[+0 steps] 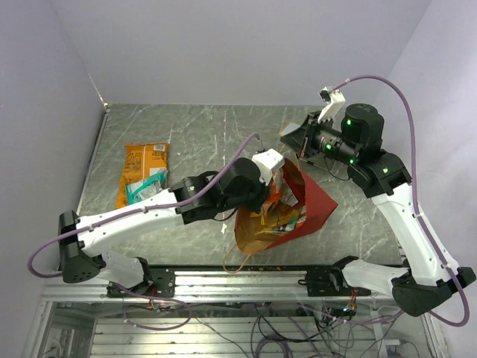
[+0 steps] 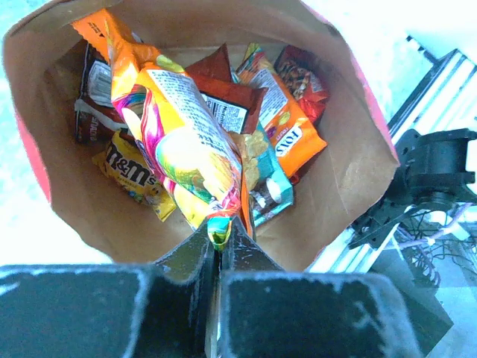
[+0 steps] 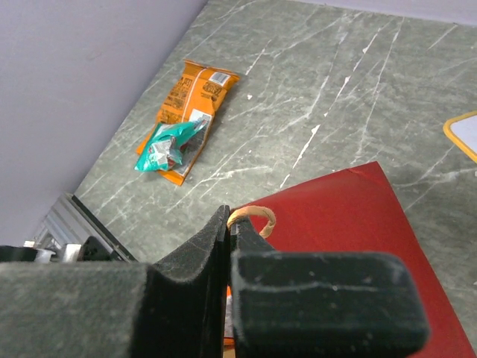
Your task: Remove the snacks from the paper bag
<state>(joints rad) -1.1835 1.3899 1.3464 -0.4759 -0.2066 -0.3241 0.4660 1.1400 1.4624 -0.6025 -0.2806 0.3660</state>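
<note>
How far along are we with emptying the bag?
Done: an orange chip bag and a teal wrapper lie out on the table. In hand: the left fingers pinch a yellow packet inside the paper bag; the right fingers clamp its handle. Remaining: several packets, including yellow M&M's and another orange bag, sit inside.

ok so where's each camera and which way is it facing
Top external: above and behind the arm bases, looking down on the grey table; both arms show.
Left wrist: on the left gripper, looking into the red paper bag, brown inside; fingers shut on a yellow multicoloured packet.
Right wrist: on the right gripper, facing left across the table; fingers pinch the bag's tan loop handle.
Shared: top and right wrist views both show the orange chip bag under a teal wrapper.
</note>
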